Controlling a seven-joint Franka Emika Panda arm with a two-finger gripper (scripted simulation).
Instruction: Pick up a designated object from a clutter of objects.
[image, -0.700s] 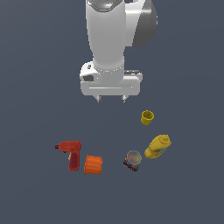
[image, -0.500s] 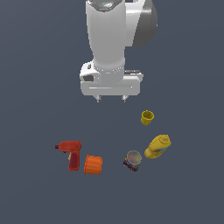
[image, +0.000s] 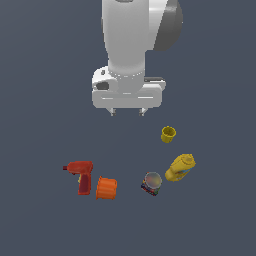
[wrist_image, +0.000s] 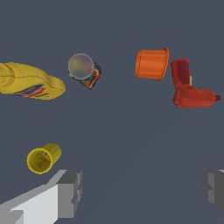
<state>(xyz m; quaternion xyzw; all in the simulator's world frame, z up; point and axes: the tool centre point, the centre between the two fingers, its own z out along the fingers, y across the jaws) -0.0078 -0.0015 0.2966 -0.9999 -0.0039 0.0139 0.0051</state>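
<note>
The designated object, a small can (image: 152, 183) (wrist_image: 84, 70) with a silvery-grey top and a multicoloured label, lies between the ribbed orange cup (image: 106, 188) (wrist_image: 152, 64) and the yellow bottle (image: 180, 167) (wrist_image: 29, 81). A red toy drill (image: 80, 175) (wrist_image: 188, 87) lies beside the orange cup, and a small yellow cup (image: 168, 134) (wrist_image: 42, 158) sits apart from them. My gripper (image: 127, 112) (wrist_image: 141, 189) hangs open well above the clutter, farther back than the can, with nothing between its fingers.
All objects rest on a plain dark grey-blue floor (image: 45, 225). The white arm (image: 131, 45) rises above the gripper at the back of the exterior view.
</note>
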